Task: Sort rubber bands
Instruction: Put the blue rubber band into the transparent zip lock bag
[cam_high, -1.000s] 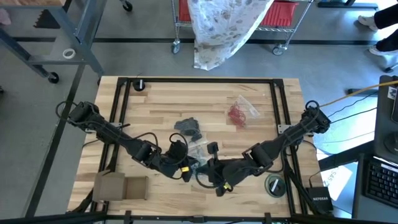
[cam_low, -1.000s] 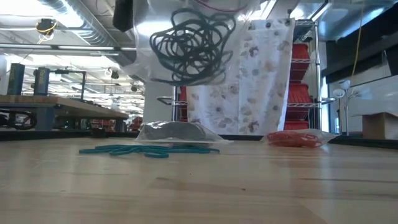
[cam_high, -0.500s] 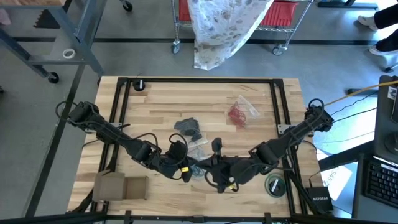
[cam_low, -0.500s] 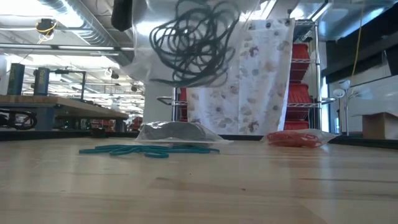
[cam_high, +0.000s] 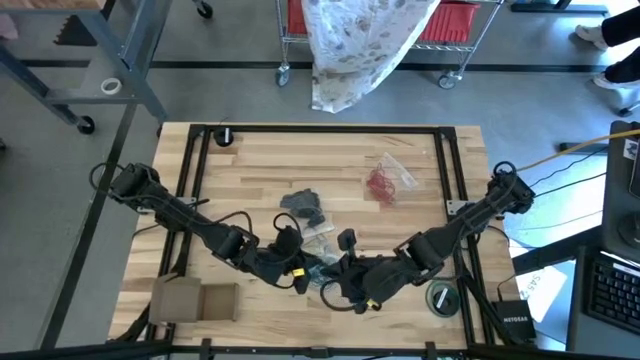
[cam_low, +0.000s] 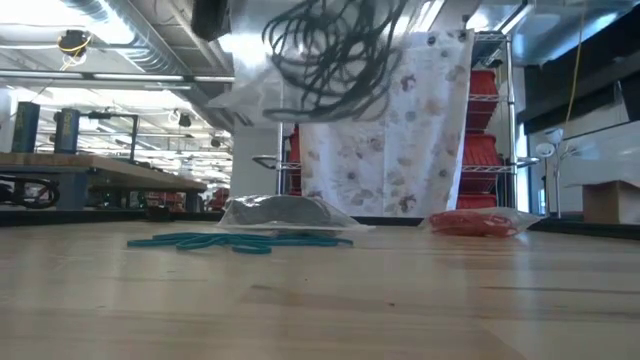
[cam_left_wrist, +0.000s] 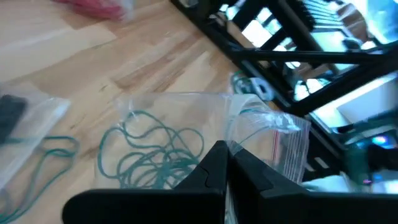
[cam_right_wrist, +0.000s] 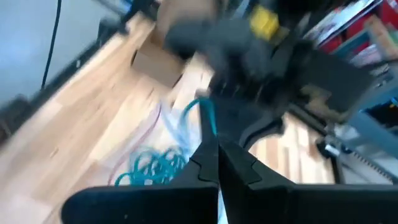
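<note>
We have both tools raised above the middle of the worktop (cam_high: 250, 150). The left tool (cam_left_wrist: 225, 163) is clamped on the rim of a clear bag (cam_left_wrist: 186, 118) holding teal rubber bands (cam_left_wrist: 152, 152); the right tool (cam_right_wrist: 210, 144), just beside it, is pinched on a teal strand. Beyond them, more teal bands (cam_low: 235, 241) lie loose. Farther still sit a bag of dark bands (cam_high: 302, 206) and a bag of red bands (cam_high: 383, 182). We judge red and dark sorted, teal partly bagged.
</note>
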